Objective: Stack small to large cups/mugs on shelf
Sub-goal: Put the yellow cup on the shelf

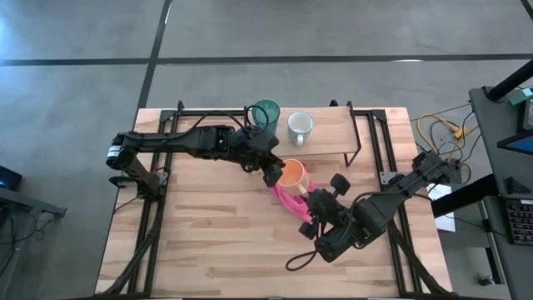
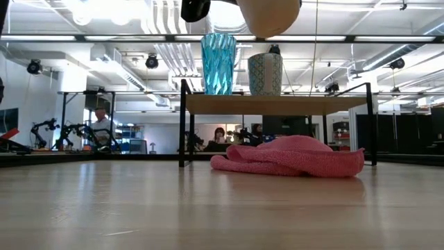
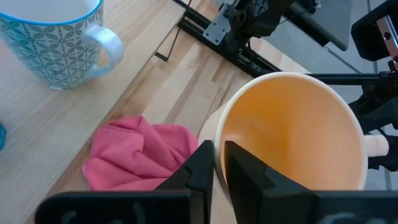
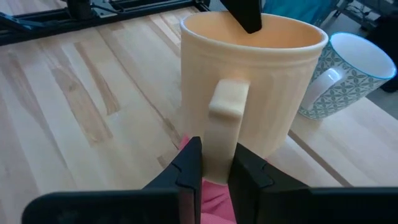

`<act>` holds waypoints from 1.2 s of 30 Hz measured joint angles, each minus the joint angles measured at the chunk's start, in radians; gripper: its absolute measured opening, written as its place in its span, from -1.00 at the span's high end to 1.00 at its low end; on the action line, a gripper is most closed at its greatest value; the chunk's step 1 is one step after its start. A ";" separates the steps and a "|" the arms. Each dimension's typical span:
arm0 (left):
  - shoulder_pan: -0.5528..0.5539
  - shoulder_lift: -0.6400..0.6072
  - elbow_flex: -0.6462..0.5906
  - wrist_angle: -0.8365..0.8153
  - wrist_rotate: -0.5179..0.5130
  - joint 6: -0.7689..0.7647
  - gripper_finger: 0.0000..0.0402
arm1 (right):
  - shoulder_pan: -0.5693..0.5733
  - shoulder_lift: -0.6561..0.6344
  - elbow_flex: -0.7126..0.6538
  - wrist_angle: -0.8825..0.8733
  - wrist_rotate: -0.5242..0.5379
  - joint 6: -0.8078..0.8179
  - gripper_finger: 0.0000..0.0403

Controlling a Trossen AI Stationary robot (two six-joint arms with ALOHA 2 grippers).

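Observation:
The small orange mug (image 1: 292, 173) hangs in the air in front of the shelf (image 1: 329, 140), above the pink cloth (image 1: 289, 198); its underside (image 2: 268, 15) shows above shelf height in the low view. My left gripper (image 1: 273, 172) comes from the table's left and is shut on the mug's rim. My right gripper (image 1: 315, 198) comes from the near right and is shut on its handle. The teal tumbler (image 1: 266, 113) and the white, teal-patterned mug (image 1: 300, 127) stand upright on the shelf board, side by side. My left gripper holds the orange mug by its rim (image 3: 219, 138), on the side away from the handle, with one finger (image 3: 249, 169) inside and one (image 3: 200, 163) outside the wall, slanting down from the table's left. The mug is upright and lifted clear. My right gripper pinches the lower part of the mug's handle (image 4: 219, 146) between its two fingers (image 4: 189, 163), slanting down from the near right, with the fingers on either side of the handle's strap. The mug stands upright in the hold, above the cloth.
The pink cloth (image 2: 291, 157) lies bunched on the table before the shelf's right half. The shelf's thin black legs (image 2: 183, 125) stand at its ends. Board room lies to the right of the white mug (image 2: 265, 73). People and equipment show in the room behind.

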 joint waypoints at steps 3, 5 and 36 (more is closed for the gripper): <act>0.000 0.000 0.000 0.001 0.000 -0.002 0.89 | 0.000 -0.008 0.000 -0.001 0.000 0.000 0.78; 0.000 0.000 0.000 0.001 0.000 -0.002 0.89 | 0.000 -0.012 0.000 -0.003 0.000 0.000 0.78; 0.019 -0.005 0.006 0.160 0.000 0.071 0.88 | 0.017 -0.071 0.000 -0.135 0.030 0.079 0.79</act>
